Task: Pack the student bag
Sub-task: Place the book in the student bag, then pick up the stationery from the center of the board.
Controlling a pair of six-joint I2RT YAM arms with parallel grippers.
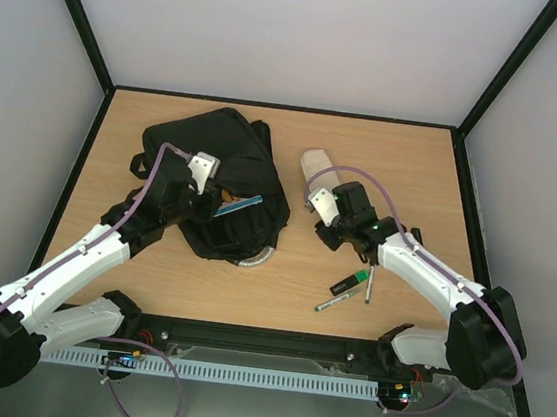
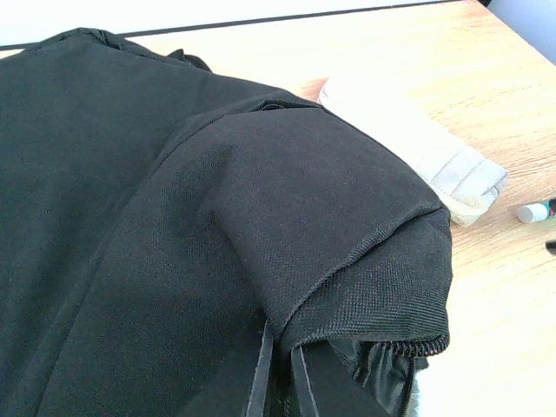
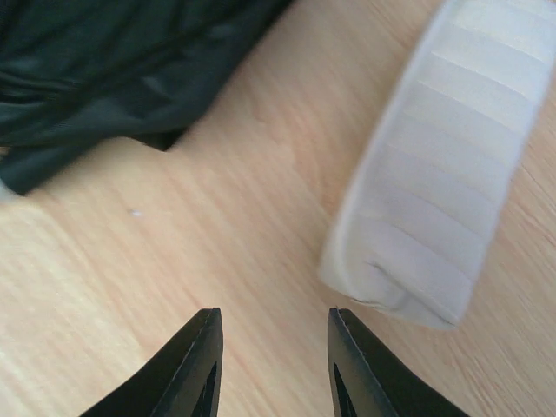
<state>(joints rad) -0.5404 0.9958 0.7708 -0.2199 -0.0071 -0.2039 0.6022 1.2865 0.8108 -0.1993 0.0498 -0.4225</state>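
On the wooden table (image 1: 414, 164), pale walls (image 1: 279, 27) around, lie one student bag (image 1: 217, 176) left of centre, one pale pouch (image 1: 316, 164), three pens (image 1: 339, 298); left gripper (image 1: 211, 197) pressed together at the bag, right gripper (image 3: 272, 317) spread, empty

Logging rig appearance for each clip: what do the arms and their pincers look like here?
The left arm and right arm have white tubular links between bulky black joints, with a lilac cable running along each. A white block sits at each wrist. The right pincer has two black, tapered fingers. A small green light glows on the right wrist.
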